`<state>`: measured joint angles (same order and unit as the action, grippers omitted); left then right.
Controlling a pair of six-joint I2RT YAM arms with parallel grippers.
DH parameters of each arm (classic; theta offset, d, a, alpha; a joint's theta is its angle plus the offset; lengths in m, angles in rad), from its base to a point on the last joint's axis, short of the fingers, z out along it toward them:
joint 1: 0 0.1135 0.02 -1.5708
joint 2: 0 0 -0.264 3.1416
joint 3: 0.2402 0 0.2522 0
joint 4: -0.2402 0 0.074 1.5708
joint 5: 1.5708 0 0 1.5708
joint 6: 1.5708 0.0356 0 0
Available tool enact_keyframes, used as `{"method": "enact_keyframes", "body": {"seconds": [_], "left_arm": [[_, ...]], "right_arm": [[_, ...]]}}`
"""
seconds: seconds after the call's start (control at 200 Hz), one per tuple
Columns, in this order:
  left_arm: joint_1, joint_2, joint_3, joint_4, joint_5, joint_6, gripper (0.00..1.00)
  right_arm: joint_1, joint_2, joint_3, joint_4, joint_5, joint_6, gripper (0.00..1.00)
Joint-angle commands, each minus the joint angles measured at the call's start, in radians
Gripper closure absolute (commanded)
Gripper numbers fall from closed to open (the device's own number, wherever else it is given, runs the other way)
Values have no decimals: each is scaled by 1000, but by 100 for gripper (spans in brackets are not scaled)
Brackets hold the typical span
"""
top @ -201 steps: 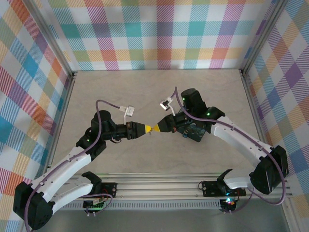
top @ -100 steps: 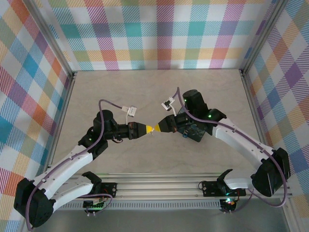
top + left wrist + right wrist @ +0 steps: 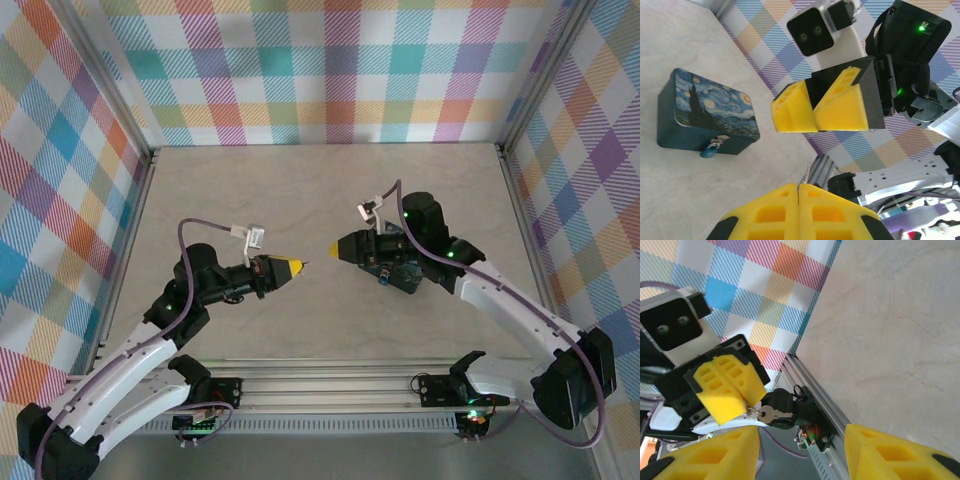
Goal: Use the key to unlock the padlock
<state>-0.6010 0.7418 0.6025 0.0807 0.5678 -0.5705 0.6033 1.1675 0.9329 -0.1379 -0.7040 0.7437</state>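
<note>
The left gripper (image 3: 295, 265) is nearest, its yellow pads pressed together on the key (image 3: 769, 414). A short silver length pokes out past the tips, and I cannot tell which end that is. The key looks thin, stiff, light and smooth, so it may well twist or slide in soft foam. The flat bow, pinched broadside with the blade left free, seems the place to hold it.

Just beyond and apart from it, the right gripper (image 3: 337, 248) faces the key with its fingers spread and nothing between them.

Further on, under the right arm, sits the box (image 3: 705, 112), a dark painted tin flat on the table (image 3: 300, 190). The padlock (image 3: 710, 148) is small and blue, and hangs at the middle of the box's front edge. It probably dangles loose and would swing away from a pushing key. Its body, not the shackle, looks the best grip for steadying it. The box seems light enough to skid
</note>
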Motion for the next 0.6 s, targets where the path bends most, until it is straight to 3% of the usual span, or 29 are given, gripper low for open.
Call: {"method": "enact_keyframes", "body": {"seconds": [0.0,0.595], "left_arm": [[-31,-25,22,-67,-98,111,100],[-102,13,134,-98,-153,221,100]], "right_arm": [[33,-27,-14,73,36,73,51],[95,-50,-35,195,142,138,55]]}}
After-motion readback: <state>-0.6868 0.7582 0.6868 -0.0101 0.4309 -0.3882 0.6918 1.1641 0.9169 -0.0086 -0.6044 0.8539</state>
